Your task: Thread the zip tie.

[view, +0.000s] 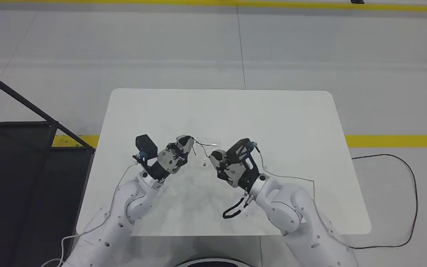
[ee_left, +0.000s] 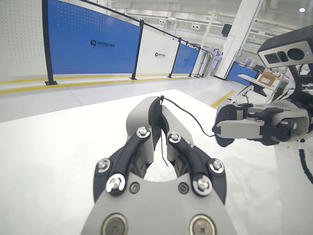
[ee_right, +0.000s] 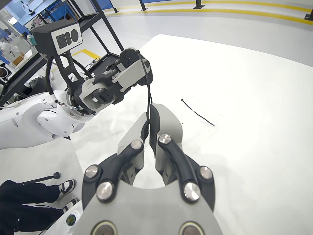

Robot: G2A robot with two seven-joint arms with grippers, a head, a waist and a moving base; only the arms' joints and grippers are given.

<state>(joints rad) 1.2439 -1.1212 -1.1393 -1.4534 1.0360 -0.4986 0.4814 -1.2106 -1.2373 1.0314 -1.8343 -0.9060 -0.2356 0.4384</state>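
Observation:
A thin black zip tie (ee_left: pixel 188 114) hangs in the air between my two grippers above the white table (view: pixel 287 113). My left gripper (ee_left: pixel 159 103) is shut on its head end; the small square head (ee_left: pixel 162 98) sticks out just past the fingertips, and a short tail hangs down between the fingers. The strap curves across to my right gripper (ee_left: pixel 216 129), which is shut on the other end. In the right wrist view the strap (ee_right: pixel 148 94) runs from my right gripper (ee_right: pixel 149 113) up to the left gripper (ee_right: pixel 138 59). The grippers (view: pixel 181 148) (view: pixel 217 160) face each other a short gap apart.
A second black zip tie (ee_right: pixel 198 116) lies flat on a clear sheet on the table, just beyond my right gripper. A black frame and dark tray (ee_right: pixel 107 59) stand off the table's left side. A person's legs and shoes (ee_right: pixel 66 187) are near the table's front.

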